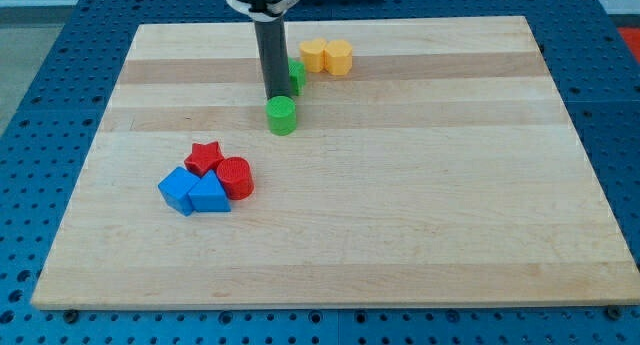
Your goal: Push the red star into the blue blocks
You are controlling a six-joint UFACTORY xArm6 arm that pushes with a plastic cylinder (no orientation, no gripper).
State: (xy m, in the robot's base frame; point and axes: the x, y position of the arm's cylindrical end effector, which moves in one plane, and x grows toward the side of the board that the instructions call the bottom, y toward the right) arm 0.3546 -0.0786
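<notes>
The red star (204, 157) lies left of the board's middle, touching the two blue blocks below it: a blue cube (178, 190) and a blue triangular block (210, 196). A red cylinder (235, 177) sits against the star's right side and the blue triangular block. My tip (276, 96) is up and to the right of this cluster, just above a green cylinder (282, 115), well apart from the star.
A second green block (296, 76) sits partly hidden behind the rod. Two yellow blocks (327, 56) stand side by side near the view's top. The wooden board (400, 215) lies on a blue perforated table.
</notes>
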